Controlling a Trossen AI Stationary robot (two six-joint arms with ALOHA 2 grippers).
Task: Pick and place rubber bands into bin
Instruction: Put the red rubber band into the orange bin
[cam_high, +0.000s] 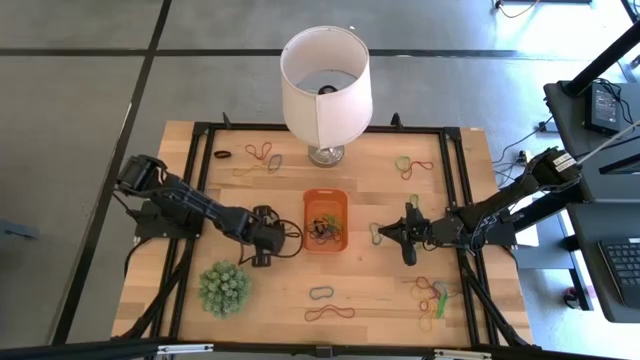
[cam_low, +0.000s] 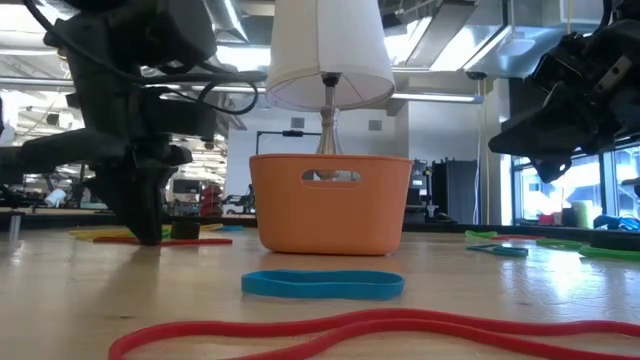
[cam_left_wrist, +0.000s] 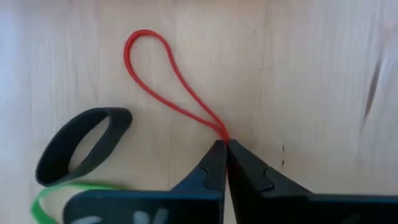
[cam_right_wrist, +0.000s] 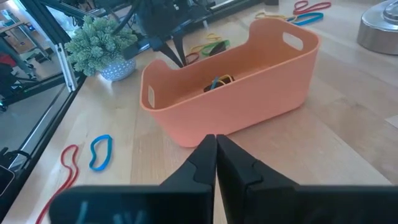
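With left gripper (cam_left_wrist: 225, 149) pinching the red rubber band (cam_left_wrist: 166, 74), lift clear of the worktop (cam_left_wrist: 311, 62) before swinging over the bin (cam_high: 324, 220); right gripper (cam_right_wrist: 216, 144) pressed together, waiting.

1. One orange bin (cam_high: 324, 218) sits mid-table, with a small tangle of rubber bands (cam_high: 322, 228) inside; too knotted for me to count.
2. One white lampshade (cam_high: 324, 82) on its lamp.
3. One spiky green ball plant (cam_high: 224, 288).
4. Two dark arms, so two grippers: the left gripper (cam_high: 266, 243) and the right gripper (cam_high: 392, 233).
5. About five loose clusters of bands lie on the wood around the bin.
6. Close under the left gripper I count three bands: one red loop (cam_left_wrist: 174, 84), one black band (cam_left_wrist: 84, 145), one green band (cam_left_wrist: 59, 194).
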